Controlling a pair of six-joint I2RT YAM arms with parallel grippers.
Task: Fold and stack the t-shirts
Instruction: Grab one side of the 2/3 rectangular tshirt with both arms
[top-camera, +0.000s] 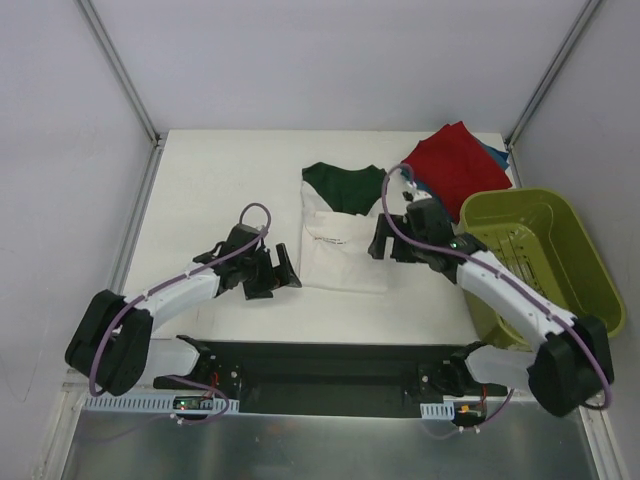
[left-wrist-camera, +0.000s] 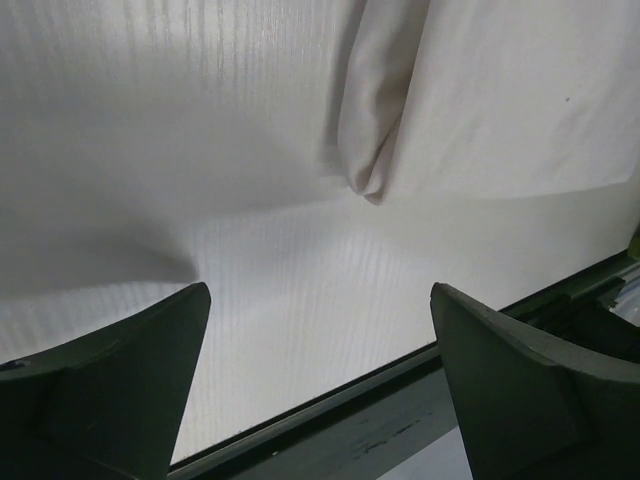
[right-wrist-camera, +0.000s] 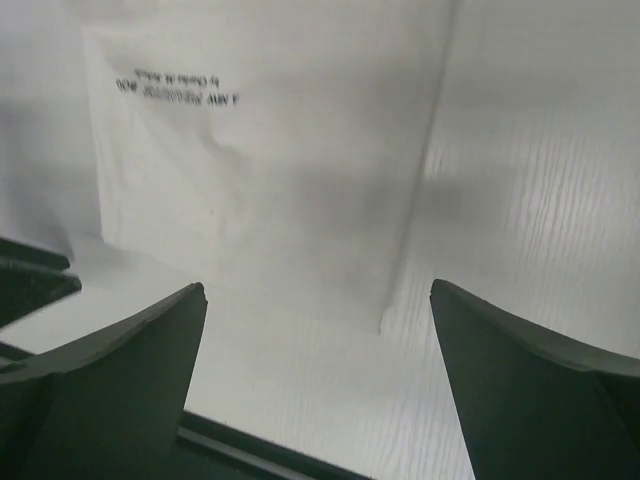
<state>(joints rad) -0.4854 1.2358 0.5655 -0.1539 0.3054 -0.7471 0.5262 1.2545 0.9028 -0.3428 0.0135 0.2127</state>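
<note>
The left tool (top-camera: 287, 272) and right tool (top-camera: 383, 243) hang wide open and empty, flanking the cream-white t-shirt (top-camera: 345, 255) on the surface (top-camera: 220, 180); a red t-shirt (top-camera: 455, 162) lies at the far right corner.

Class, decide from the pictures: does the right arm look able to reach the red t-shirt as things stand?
Probably yes. The right hand hangs open and empty at the cream t-shirt edge; the red t-shirt lies just beyond it, uncovered, with nothing between.
</note>
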